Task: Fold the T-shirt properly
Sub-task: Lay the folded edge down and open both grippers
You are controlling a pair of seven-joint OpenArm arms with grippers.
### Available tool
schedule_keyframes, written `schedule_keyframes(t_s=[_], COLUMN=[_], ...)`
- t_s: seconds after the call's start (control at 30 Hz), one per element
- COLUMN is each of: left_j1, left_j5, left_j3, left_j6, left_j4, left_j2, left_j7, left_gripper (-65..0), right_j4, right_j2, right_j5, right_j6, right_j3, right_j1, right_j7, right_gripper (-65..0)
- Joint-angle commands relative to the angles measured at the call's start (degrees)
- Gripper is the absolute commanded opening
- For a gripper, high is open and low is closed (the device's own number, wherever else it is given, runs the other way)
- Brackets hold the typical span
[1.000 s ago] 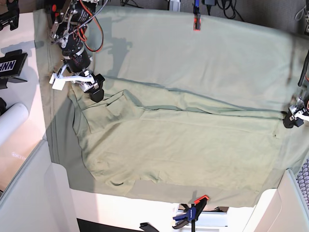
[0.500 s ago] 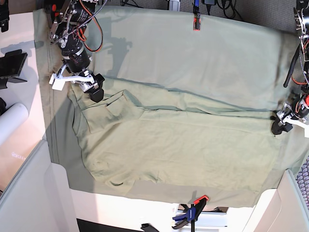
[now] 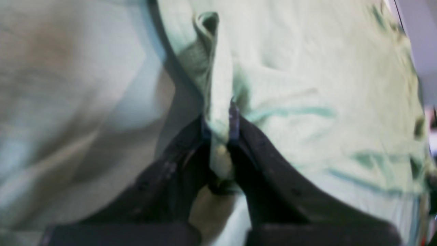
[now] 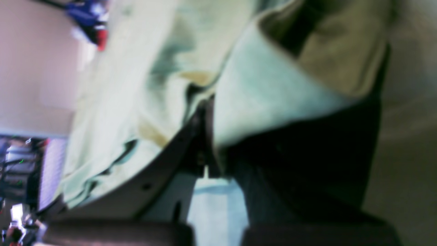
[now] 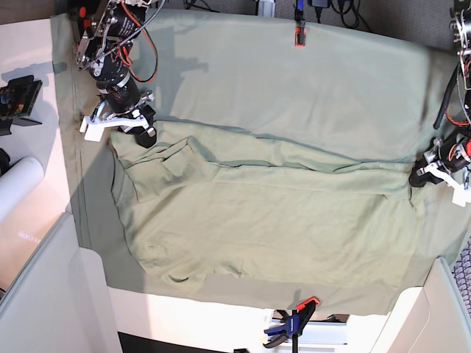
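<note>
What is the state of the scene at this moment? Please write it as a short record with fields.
garment: T-shirt, pale green, spread out and wrinkled
surface: table cloth of the same colour, clamped at its far and near edges
left gripper: jaws shut on a fold of the T-shirt's edge
right gripper: jaws shut on the T-shirt's edge at the opposite end
fold: not yet made
clamps: orange clamp far edge, blue clamp near edge

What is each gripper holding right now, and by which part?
Both hold the T-shirt. The left gripper pinches a fold at its edge; the right gripper is shut on an edge at the opposite end. Blur hides exactly which part.
</note>
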Motion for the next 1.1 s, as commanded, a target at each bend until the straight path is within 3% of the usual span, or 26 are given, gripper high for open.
schedule_keyframes(t_s=[0.0,0.2,0.47,0.63,0.83,1.07], left_j1=[-1.2,1.6,13.5,22.0,31.0,38.4], left_j5=[-1.9,-8.5,-14.0,-14.1,-14.1,-14.5], left_j3=[-0.2,-0.2,-0.3,-1.4,-7.5,-9.4], left_j6=[-1.8,-1.8,-1.8,-1.8,-1.8,-1.8], left_j4=[1.9,7.3,15.1,22.7,29.1,34.9], left_j2=[-2.1,-7.7,-13.2,-14.6,-14.5,-14.5], left_j7=[-0.2,5.0,7.3,7.9,8.1,8.0], left_gripper=[-65.0,-65.0,-65.0,-65.0,-65.0,-65.0], right_j4=[2.0,9.5,17.7,22.5,29.4,30.9], right_j2=[1.0,3.8,6.5,7.5,8.2,9.6], right_j5=[1.4,3.3,5.4,6.9,6.9,6.6], right_j6=[1.0,1.1,1.2,1.2,1.2,1.2], right_j3=[-0.1,-0.1,-0.1,-0.1,0.0,0.1], right_j1=[0.6,-3.5,-12.5,-19.1,-27.1,-31.5], right_j7=[0.1,-3.5,-4.3,-4.6,-4.5,-4.7], right_gripper=[-65.0,-65.0,-65.0,-65.0,-65.0,-65.0])
